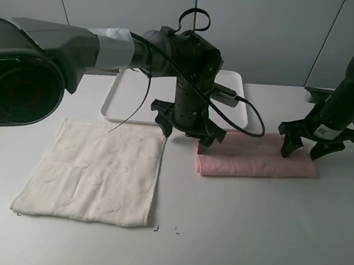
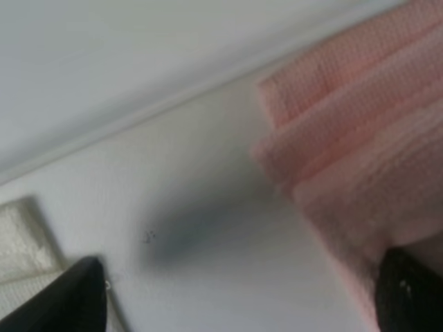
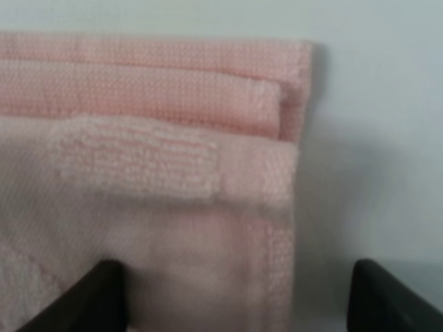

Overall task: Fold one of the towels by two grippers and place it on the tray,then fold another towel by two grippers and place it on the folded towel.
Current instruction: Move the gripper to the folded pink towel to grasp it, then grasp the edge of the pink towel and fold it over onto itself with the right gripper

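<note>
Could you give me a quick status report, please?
Left gripper and right gripper open over ends of pink towel. Folded, on table before tray. Nothing in the way.

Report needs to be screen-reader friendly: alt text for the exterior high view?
Two open grippers hang over a folded pale pink terry towel on a white table: left gripper at its left end, right gripper at its right. A cream-white terry towel lies flat to the left; a flat white rectangular plastic tray sits behind.

Pale pink towel (image 1: 257,157), ribbed weave with a raised block patch, between black fingers (image 3: 97,297); cream-white towel (image 1: 94,171) beside them, faintly embossed; white tray (image 1: 120,98).
</note>
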Robot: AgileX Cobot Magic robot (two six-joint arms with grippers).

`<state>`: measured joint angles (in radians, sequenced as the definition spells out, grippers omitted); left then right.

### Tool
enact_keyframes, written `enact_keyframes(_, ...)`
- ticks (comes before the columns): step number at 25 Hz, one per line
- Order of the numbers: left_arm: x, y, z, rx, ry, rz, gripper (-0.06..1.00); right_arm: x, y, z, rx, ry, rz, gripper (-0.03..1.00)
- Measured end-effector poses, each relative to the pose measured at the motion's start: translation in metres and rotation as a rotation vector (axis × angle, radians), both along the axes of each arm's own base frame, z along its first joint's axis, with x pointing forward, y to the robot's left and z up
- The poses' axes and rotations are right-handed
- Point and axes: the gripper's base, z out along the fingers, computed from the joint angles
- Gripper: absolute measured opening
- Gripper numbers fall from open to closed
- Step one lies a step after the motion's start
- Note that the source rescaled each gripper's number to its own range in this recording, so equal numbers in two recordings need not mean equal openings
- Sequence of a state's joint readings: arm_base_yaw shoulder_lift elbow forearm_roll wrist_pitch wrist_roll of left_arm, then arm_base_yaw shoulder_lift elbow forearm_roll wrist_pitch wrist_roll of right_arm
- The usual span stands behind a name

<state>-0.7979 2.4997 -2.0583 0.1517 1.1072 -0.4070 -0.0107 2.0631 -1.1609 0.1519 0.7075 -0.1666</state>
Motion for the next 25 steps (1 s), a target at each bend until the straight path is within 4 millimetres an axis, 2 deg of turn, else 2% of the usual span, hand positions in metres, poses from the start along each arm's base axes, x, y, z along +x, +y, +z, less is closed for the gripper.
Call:
enact_keyframes(6,0.0,0.0,0.0,0.001,0.0,-0.006,0.99,0.0021,0.0019,-0.0025,0.022,0.003,-0.009,0.7)
enact_keyframes(8,0.0,0.0,0.0,0.001,0.0,-0.008,0.99,0.0025,0.0023,-0.0022,0.026,0.001,-0.004,0.64)
enact_keyframes(10,0.0,0.0,0.0,0.002,0.0,-0.009,0.99,0.0026,0.0029,-0.0026,0.032,0.002,-0.008,0.5)
enact_keyframes(12,0.0,0.0,0.0,0.002,0.0,-0.013,0.99,0.0026,0.004,-0.0043,0.046,0.006,-0.023,0.25)
enact_keyframes(14,0.0,0.0,0.0,0.003,0.0,-0.015,0.99,0.0024,0.0065,-0.0049,0.065,0.011,-0.028,0.05)
enact_keyframes(25,0.0,0.0,0.0,0.003,0.0,-0.015,0.99,-0.0013,0.0102,-0.0046,0.112,0.049,0.02,0.04)
